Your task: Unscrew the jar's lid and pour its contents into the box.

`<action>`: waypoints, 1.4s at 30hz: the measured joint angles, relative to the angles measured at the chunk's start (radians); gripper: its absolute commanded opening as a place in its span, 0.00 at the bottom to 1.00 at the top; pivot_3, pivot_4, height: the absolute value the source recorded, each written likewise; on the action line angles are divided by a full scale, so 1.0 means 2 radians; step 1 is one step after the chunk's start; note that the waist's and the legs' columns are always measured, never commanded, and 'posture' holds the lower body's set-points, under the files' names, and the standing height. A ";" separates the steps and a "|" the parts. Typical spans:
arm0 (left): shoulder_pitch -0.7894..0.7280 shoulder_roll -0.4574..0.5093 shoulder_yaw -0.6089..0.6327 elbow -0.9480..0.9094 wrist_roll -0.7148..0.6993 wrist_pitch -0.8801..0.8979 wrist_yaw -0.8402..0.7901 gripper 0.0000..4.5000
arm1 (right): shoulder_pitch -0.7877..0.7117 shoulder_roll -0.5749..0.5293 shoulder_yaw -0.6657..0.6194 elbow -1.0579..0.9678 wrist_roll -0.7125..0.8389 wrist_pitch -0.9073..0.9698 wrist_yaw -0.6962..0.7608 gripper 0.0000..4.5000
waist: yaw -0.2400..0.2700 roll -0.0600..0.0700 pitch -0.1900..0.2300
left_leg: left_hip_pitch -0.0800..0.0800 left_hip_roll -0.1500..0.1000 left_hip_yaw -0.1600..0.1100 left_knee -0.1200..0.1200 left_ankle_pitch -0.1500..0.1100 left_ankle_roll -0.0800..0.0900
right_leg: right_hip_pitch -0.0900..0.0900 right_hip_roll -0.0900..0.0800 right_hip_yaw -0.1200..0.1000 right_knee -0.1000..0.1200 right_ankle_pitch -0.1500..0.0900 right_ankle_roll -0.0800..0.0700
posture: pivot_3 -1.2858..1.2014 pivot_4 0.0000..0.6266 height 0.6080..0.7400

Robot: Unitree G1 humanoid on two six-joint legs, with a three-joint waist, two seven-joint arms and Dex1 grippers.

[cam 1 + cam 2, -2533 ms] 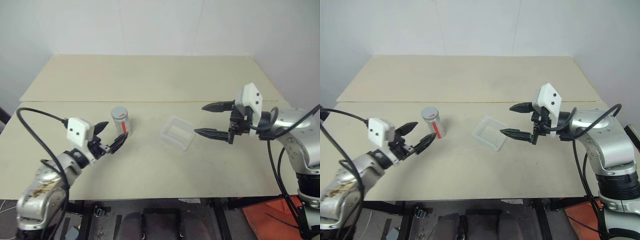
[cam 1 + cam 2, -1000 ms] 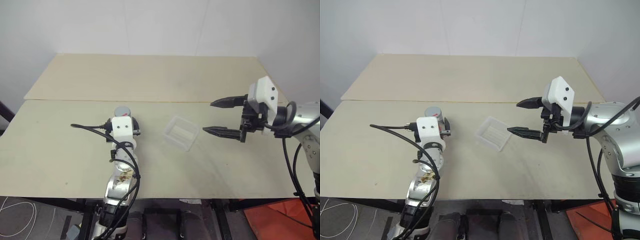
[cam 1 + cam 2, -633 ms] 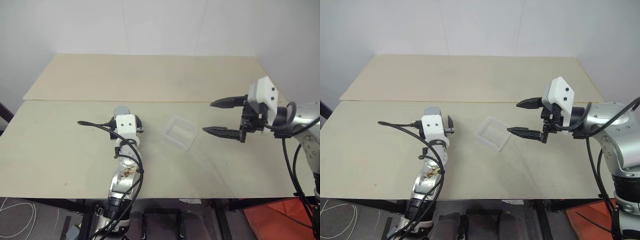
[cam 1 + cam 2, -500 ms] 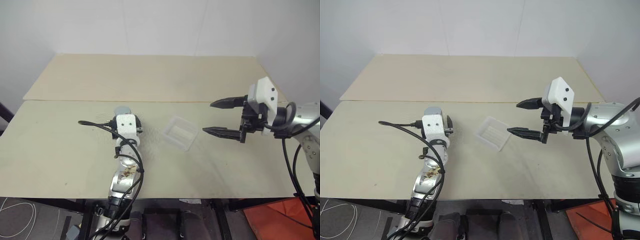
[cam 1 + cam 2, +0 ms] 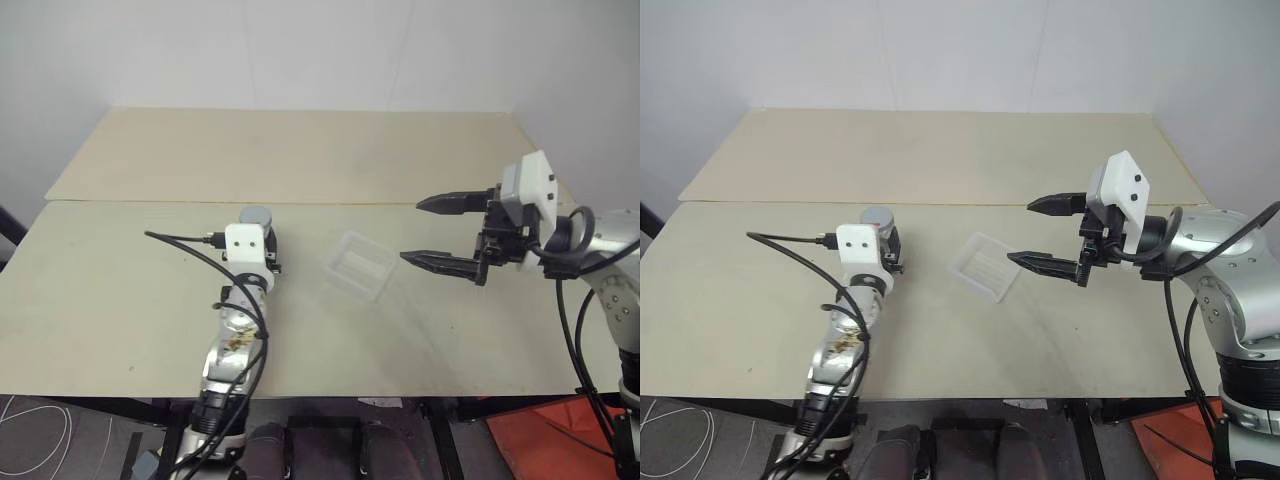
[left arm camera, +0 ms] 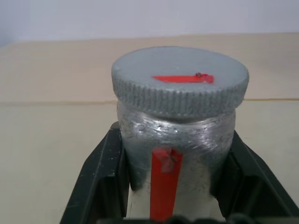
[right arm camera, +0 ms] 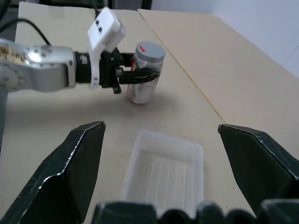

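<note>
Now the left gripper (image 6: 175,196) is squeezing the jar (image 6: 180,158) with one of its fingers (image 6: 105,177) on each side of the body, just under the lid (image 6: 180,84). The jar is standing straight up on the bench (image 5: 120,290), with the lid facing up. The right gripper (image 5: 440,232) is hanging with its fingers spread wide, holding nothing. From it the jar is sitting well away at nine o'clock, past the box (image 5: 358,266). I am counting one jar, one lid, one box and two grippers.
</note>
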State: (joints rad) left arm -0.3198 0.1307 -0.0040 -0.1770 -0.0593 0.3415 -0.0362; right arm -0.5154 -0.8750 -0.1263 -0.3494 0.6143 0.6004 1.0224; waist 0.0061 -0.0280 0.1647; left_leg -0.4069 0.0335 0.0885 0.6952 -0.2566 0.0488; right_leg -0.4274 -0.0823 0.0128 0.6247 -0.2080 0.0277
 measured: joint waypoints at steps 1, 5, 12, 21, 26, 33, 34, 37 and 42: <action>-0.002 0.030 0.012 -0.012 -0.027 0.010 -0.041 0.47 | 0.000 0.004 0.000 0.000 0.000 0.000 -0.001 1.00 | -0.001 0.000 0.000 | 0.000 0.000 0.000 0.000 0.000 0.000 | 0.000 0.000 0.000 0.000 0.000 0.000 | 0.52 0.24 1.00; -0.029 0.153 0.062 -0.018 -0.151 0.066 -0.217 0.47 | -0.010 0.027 0.001 0.004 0.007 0.000 -0.002 1.00 | -0.004 0.000 0.000 | 0.000 0.000 0.000 0.000 0.000 0.000 | 0.000 0.000 0.000 0.001 0.000 0.000 | 0.52 0.24 1.00; -0.112 0.246 0.070 0.045 -0.259 0.069 -0.474 0.47 | -0.090 0.095 0.042 0.017 0.017 0.018 -0.030 1.00 | -0.005 0.000 0.000 | 0.000 -0.001 0.001 0.000 0.000 0.000 | 0.000 0.001 0.000 0.000 0.000 0.000 | 0.52 0.24 1.00; -0.201 0.230 0.011 0.152 -0.246 0.010 -0.630 0.47 | -0.176 0.173 0.100 0.032 0.014 0.060 -0.079 1.00 | -0.004 0.000 0.000 | -0.001 0.000 0.001 0.000 0.000 0.000 | 0.000 0.001 -0.001 0.001 0.000 0.000 | 0.52 0.24 1.00; -0.216 0.215 -0.007 0.171 -0.241 -0.008 -0.659 0.47 | -0.190 0.199 0.129 0.039 0.000 0.079 -0.104 1.00 | -0.005 0.000 0.000 | -0.005 0.000 0.001 0.001 0.000 0.000 | -0.004 0.002 -0.001 0.002 0.000 0.000 | 0.52 0.24 1.00; -0.217 0.213 -0.007 0.178 -0.236 -0.011 -0.673 0.47 | -0.199 0.214 0.141 0.052 -0.017 0.090 -0.120 1.00 | -0.008 0.000 0.000 | -0.007 0.000 0.001 0.001 0.000 0.000 | -0.006 0.002 -0.001 0.003 0.000 0.000 | 0.52 0.24 1.00; -0.217 0.213 -0.007 0.180 -0.235 -0.015 -0.676 0.47 | -0.201 0.217 0.141 0.053 -0.017 0.094 -0.120 1.00 | -0.009 0.000 0.000 | -0.007 0.000 0.001 0.001 0.000 0.000 | -0.006 0.002 -0.001 0.003 0.000 0.000 | 0.52 0.24 1.00; -0.217 0.213 -0.007 0.181 -0.235 -0.017 -0.676 0.47 | -0.202 0.217 0.142 0.053 -0.016 0.099 -0.118 0.87 | -0.009 0.000 0.000 | -0.007 0.000 0.000 0.001 0.000 0.000 | -0.006 0.002 -0.001 0.003 0.000 0.000 | 0.52 0.24 1.00; -0.221 0.213 -0.007 0.187 -0.228 -0.019 -0.677 0.47 | -0.202 0.217 0.148 0.057 -0.016 0.103 -0.103 0.61 | -0.009 0.000 0.000 | -0.007 0.000 0.000 0.001 0.000 0.000 | -0.006 0.002 -0.001 0.003 0.000 0.000 | 0.52 0.24 1.00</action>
State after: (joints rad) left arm -0.7609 0.5563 -0.0181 0.1962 -0.5148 0.3040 -1.3905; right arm -0.9195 -0.4407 0.1704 -0.2354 0.5826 0.8058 0.8173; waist -0.0115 -0.0273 0.1646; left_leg -0.4206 0.0331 0.0892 0.6969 -0.2559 0.0482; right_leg -0.4390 -0.0788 0.0110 0.6297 -0.2081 0.0283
